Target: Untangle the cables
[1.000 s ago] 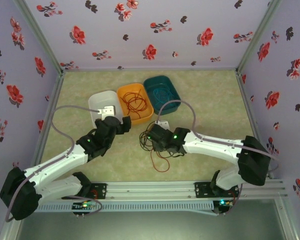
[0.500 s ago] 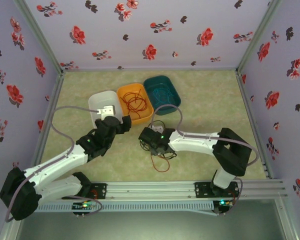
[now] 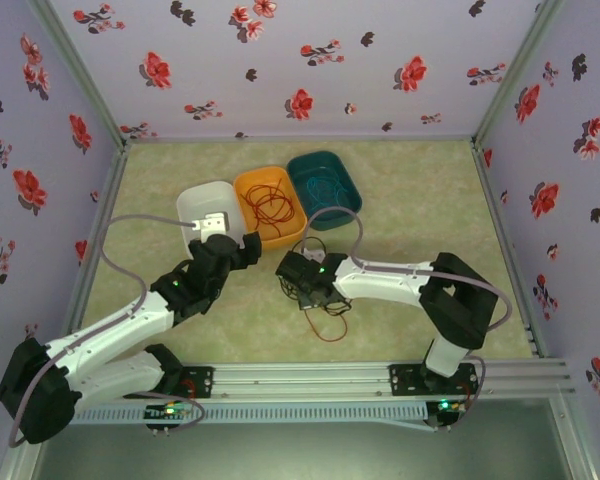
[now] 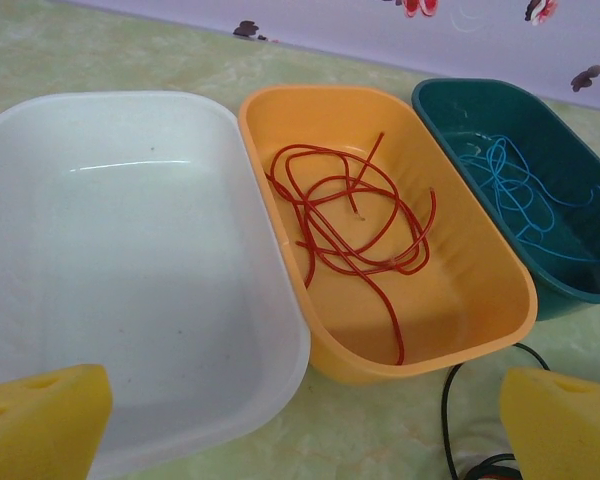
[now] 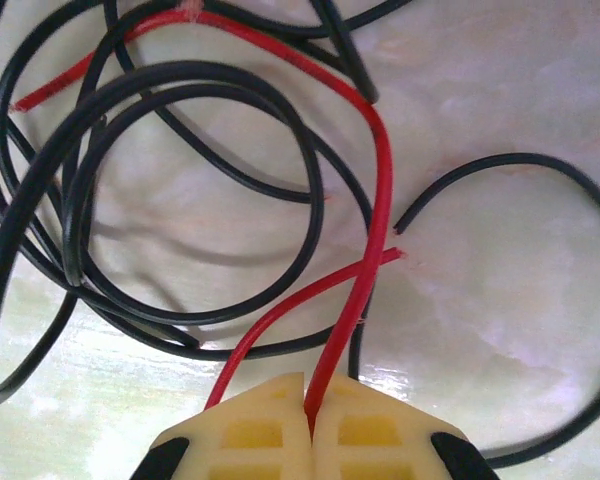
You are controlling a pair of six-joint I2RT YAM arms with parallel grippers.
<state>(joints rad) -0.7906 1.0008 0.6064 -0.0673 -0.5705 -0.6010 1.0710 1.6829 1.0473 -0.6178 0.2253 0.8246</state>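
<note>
A tangle of black cable and red cable lies on the table in front of the bins, the black loops with a red loop trailing toward me. My right gripper is shut on the red cable, which runs up from between its pads across the black loops. My left gripper hangs open over the near rims of the white and orange bins, its yellow fingertips wide apart and empty. More red cable lies in the orange bin and blue cable in the teal bin.
Three bins stand side by side: white bin, orange bin, teal bin. A black cable end curls by the orange bin's near corner. Flowered walls close in the table on three sides.
The right arm folded its elbow in and its gripper lowered over the tangle, now down on the cables. The left arm barely moved.
</note>
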